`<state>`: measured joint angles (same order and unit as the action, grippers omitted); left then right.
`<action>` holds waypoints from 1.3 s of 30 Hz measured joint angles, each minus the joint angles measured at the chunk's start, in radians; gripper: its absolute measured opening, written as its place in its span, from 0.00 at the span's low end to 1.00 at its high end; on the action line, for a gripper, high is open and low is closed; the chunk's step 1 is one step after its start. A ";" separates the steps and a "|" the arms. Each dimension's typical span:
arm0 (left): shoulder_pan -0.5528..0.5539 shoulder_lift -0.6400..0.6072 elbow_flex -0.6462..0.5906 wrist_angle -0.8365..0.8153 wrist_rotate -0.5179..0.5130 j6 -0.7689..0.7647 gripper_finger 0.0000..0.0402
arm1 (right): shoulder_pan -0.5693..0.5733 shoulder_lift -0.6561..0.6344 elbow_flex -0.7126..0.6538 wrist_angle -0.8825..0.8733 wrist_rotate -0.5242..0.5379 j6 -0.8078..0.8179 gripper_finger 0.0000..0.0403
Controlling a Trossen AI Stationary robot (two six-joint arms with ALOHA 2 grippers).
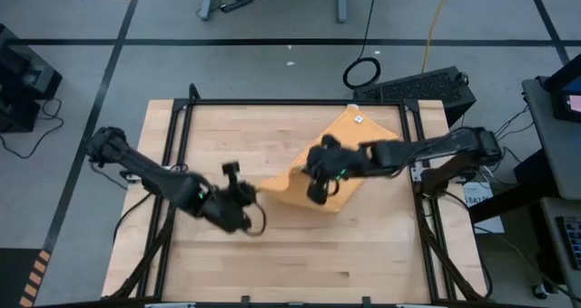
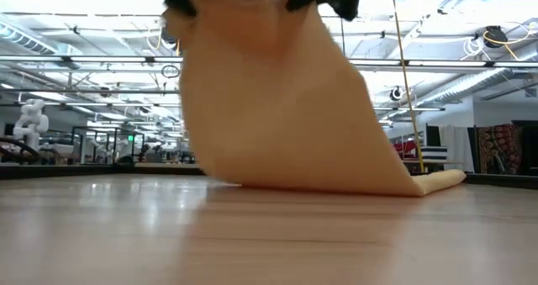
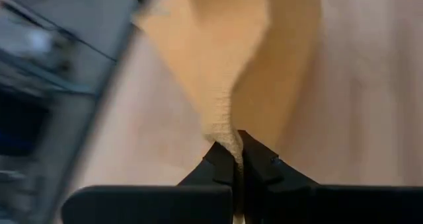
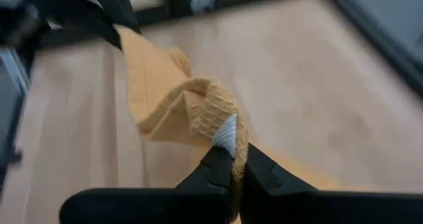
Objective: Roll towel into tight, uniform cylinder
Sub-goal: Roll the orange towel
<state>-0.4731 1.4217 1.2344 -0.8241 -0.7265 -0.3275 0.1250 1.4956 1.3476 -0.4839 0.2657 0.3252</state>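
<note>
Left claw [image 3: 236, 159] and right claw [image 4: 236, 163] each pinch a near corner of the towel [image 1: 349, 140], holding that edge raised over the tabletop [image 1: 272, 263], the cloth trailing toward 1 o'clock to its far edge lying flat.

**Towel stretched between 2 grippers**

A mustard-yellow soft cloth towel [image 1: 349, 131] lies partly on the light wooden desk [image 1: 227, 263], its small white label [image 1: 359, 119] near the far edge. The left gripper [image 1: 254, 197] meets the towel's near-left corner. The right gripper [image 1: 318, 192] sits over the towel's near edge.
</note>
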 joint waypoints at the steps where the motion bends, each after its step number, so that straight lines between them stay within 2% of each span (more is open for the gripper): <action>1: 0.029 -0.013 0.031 -0.012 -0.028 0.043 0.01 | -0.019 -0.020 0.000 0.009 0.007 -0.010 0.00; 5: 0.178 -0.075 0.120 -0.003 -0.063 0.223 0.01 | -0.098 -0.087 0.000 0.071 0.064 -0.035 0.00; 9: 0.360 -0.122 0.165 0.150 -0.032 0.441 0.01 | -0.193 -0.115 0.001 0.180 0.078 -0.086 0.00; 14: 0.603 -0.133 0.204 0.514 0.136 0.668 0.00 | -0.343 -0.115 0.001 0.451 0.077 -0.203 0.00; 17: 0.731 -0.119 0.232 0.663 0.235 0.677 0.00 | -0.447 -0.115 0.001 0.648 0.078 -0.207 0.00; 21: 0.860 -0.105 0.289 0.714 0.356 0.674 0.00 | -0.574 -0.114 0.001 0.894 0.053 -0.171 0.00; 24: 0.922 -0.095 0.348 0.712 0.473 0.644 0.00 | -0.657 -0.112 0.010 0.975 -0.065 -0.137 0.00; 29: 0.961 -0.087 0.448 0.668 0.641 0.518 0.00 | -0.727 -0.077 0.153 0.808 -0.352 -0.101 0.00; 31: 0.944 -0.100 0.485 0.594 0.754 0.458 0.00 | -0.727 -0.065 0.228 0.729 -0.493 -0.100 0.00; 35: 0.884 -0.154 0.523 0.444 1.045 0.357 0.00 | -0.694 -0.057 0.351 0.523 -0.766 -0.065 0.00; 39: 0.812 -0.223 0.524 0.325 1.196 0.280 0.00 | -0.662 -0.070 0.411 0.363 -0.936 0.009 0.00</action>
<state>0.3392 1.1985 1.7584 -0.4991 0.4699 -0.0472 -0.5366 1.4256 1.7583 -0.1208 -0.6701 0.3343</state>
